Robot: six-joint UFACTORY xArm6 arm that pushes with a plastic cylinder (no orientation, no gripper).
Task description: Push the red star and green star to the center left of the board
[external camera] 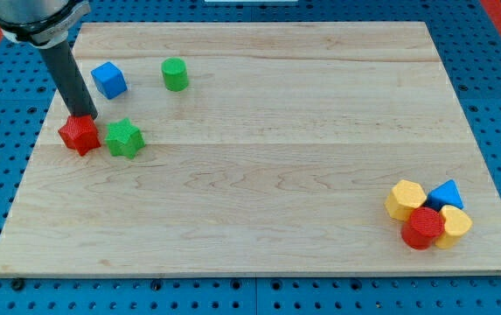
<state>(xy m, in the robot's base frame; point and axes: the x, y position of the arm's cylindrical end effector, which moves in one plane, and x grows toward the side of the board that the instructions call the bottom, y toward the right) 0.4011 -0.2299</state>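
The red star point(79, 135) lies near the board's left edge, about mid height. The green star point(124, 138) lies just to its right, a small gap between them. My tip point(84, 116) comes down from the view's top left and stands at the red star's upper edge, touching or almost touching it.
A blue cube point(108, 80) and a green cylinder point(175, 74) lie above the stars. At the lower right is a cluster: two yellow blocks point(405, 199) point(454, 224), a blue triangle point(447, 194) and a red cylinder point(423, 227). The wooden board point(259, 166) rests on a blue pegboard.
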